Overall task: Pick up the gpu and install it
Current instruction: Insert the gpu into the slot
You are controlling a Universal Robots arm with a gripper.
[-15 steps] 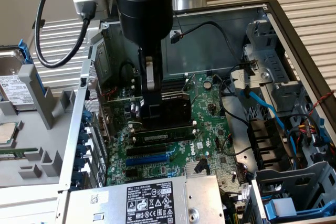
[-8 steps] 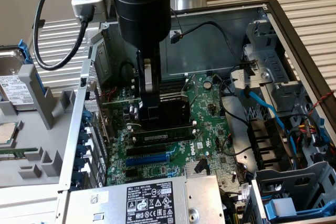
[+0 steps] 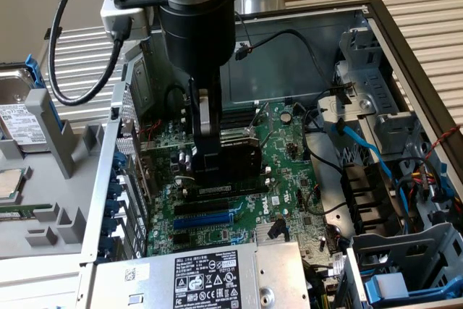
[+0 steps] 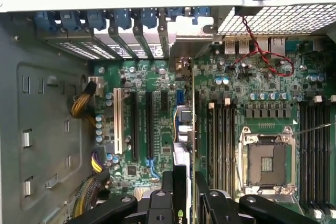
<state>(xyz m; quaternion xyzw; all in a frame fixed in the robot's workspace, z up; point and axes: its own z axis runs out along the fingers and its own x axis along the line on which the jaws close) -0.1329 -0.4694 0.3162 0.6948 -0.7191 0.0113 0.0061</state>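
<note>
The gpu (image 3: 240, 154), a black card standing on edge, hangs low inside the open computer case, over the expansion slots of the green motherboard (image 3: 293, 171). My gripper (image 3: 205, 166) reaches straight down from the arm and is shut on the card's upper edge. In the wrist view the gpu (image 4: 183, 129) appears edge-on as a thin strip between my two black fingers (image 4: 167, 184), running along the slots of the motherboard (image 4: 142, 77). Whether its lower edge sits in a slot is hidden.
A blue slot (image 3: 206, 218) and black slots lie just in front of the card. The power supply (image 3: 210, 276) sits at the near edge, drive cages (image 3: 405, 251) and blue cables (image 3: 369, 150) on the exterior view's right. The CPU socket (image 4: 268, 161) and memory slots lie behind the card.
</note>
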